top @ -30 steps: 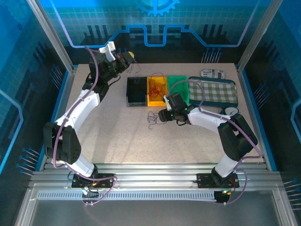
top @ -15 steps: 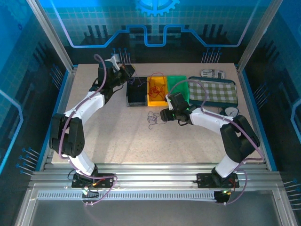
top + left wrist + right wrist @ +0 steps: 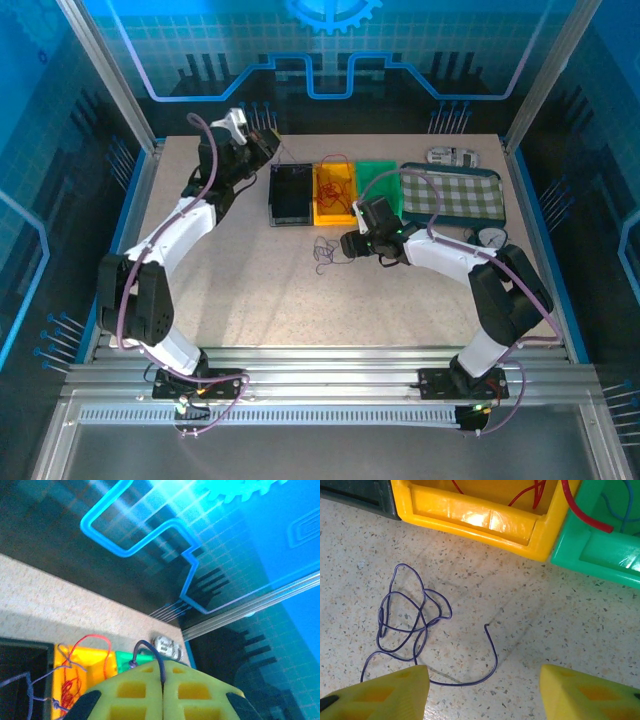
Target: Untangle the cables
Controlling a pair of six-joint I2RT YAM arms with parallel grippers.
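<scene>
**Top external: one cable pinched behind the bins, one loose in front of the yellow bin**

Top external view puts the yellow bin [image 3: 333, 217] between a black bin [image 3: 272, 195] on its left and a green bin [image 3: 375, 180] on its right. The left gripper [image 3: 265, 148] hangs beyond and left of the yellow bin, past the black bin's far corner. In the left wrist view its pads [image 3: 200, 690] are pressed together on a dark blue cable [image 3: 148, 647], a small loop of which rises from the seam. Red cables [image 3: 75, 685] lie tangled inside the yellow bin, one looping above its rim.

The right gripper [image 3: 345, 245] sits low over the table [image 3: 250, 290], just in front of the yellow bin. In the right wrist view its fingers [image 3: 390, 692] stand wide apart with nothing between them. A violet cable [image 3: 410, 625] lies coiled on the table, near the yellow bin's front wall [image 3: 485, 520], with one end curling free.
</scene>
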